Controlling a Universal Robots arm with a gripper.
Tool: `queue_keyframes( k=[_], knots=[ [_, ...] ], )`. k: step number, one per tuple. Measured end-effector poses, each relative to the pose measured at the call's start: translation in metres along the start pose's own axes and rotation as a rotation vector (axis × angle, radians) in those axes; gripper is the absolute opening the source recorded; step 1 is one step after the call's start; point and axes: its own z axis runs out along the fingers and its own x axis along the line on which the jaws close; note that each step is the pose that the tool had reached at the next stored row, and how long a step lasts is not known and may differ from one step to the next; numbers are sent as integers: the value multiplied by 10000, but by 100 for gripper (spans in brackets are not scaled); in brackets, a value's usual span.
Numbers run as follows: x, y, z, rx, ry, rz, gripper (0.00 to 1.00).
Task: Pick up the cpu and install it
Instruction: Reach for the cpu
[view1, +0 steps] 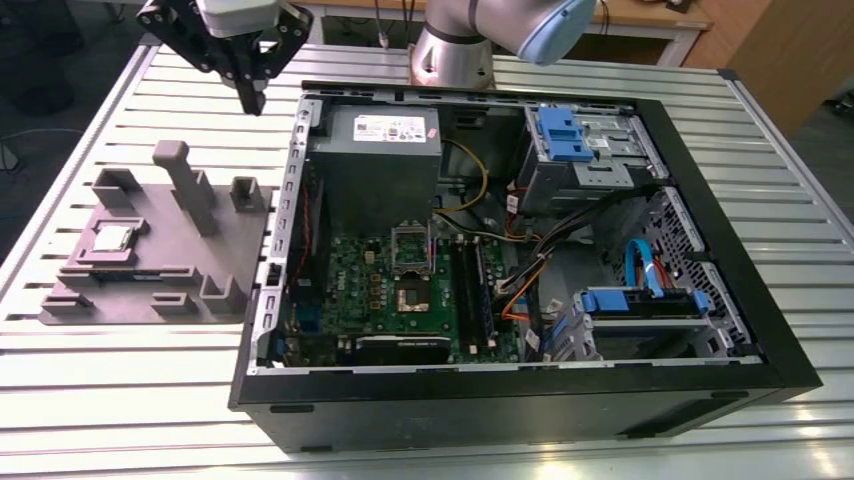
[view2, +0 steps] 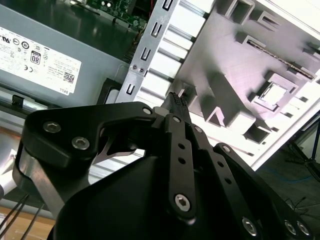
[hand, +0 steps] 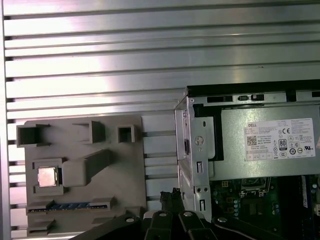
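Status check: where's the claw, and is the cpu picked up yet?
Claw shut, empty, above the table between grey fixture and computer case. Cpu sits in the fixture, not gripped. Nothing lies over it.

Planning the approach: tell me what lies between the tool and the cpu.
Exterior view: between tool and cpu, slatted table, then the grey holder's tall post.

The exterior view's edge cuts off the arm (view1: 461, 45), the gripper (view2: 175, 100) hides part of the fixture (view2: 240, 47) in the second wrist view, and the first wrist view crops the power supply (hand: 270, 145).
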Motion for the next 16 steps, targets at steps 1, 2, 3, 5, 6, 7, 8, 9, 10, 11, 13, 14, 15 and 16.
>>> queue_keyframes(
  k=[1, 2, 3, 5, 6, 7, 8, 9, 10, 11, 13, 14, 15, 16],
  knots=[
    [3, 0, 0, 0, 0, 0, 10],
    [6, -1, 0, 0, 0, 0, 10],
    [9, -1, 1, -1, -1, 1, 10],
    [16, -1, 0, 0, 0, 0, 10],
    [18, -1, 1, 0, 0, 0, 10],
    [21, -2, 1, 0, 0, -1, 10],
    [24, -2, 1, 0, 0, 0, 10],
    [26, -2, 1, 0, 0, 0, 10],
    [28, -2, 2, 0, 0, -1, 10],
    [30, -2, 2, 0, 1, 0, 10],
    [36, -3, 2, -1, 1, 0, 10],
    [38, -3, 2, 0, 2, 0, 10],
    [39, -3, 2, 0, 2, -1, 10],
    [41, -3, 2, 0, 2, 0, 10]
  ],
)
